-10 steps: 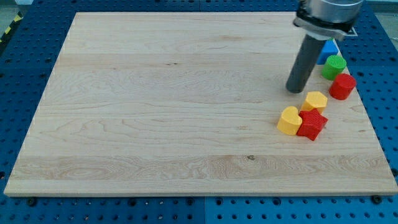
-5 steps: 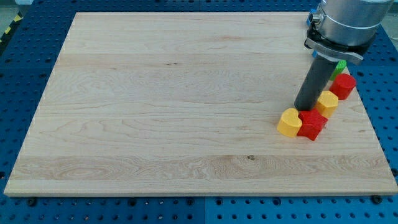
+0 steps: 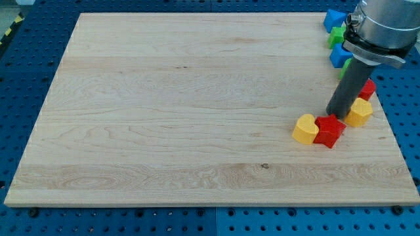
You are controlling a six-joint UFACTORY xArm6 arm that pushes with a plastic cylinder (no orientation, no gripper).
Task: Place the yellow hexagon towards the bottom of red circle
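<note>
Counting: two yellow blocks (image 3: 305, 128), two blue (image 3: 335, 19), two red (image 3: 329, 130); no jaws, only my tip (image 3: 336, 115).

Yellow hexagon (image 3: 359, 112), red circle (image 3: 367, 89), pale wooden board (image 3: 184, 105).

- My tip (image 3: 337, 115) has travelled from a spot left of the yellow hexagon (image 3: 359, 112), towards the view's right and bottom, and now stands just left of that block, touching it, right above the red star (image 3: 329, 130).
- The yellow hexagon has been pushed to the view's right, away from the red star, and now sits just below the red circle (image 3: 368, 89).
- The rod now hides part of the red circle and the green block below the blues.
- The blue blocks (image 3: 335, 19) at the surface's top right corner, earlier hidden by the arm, now show.
</note>
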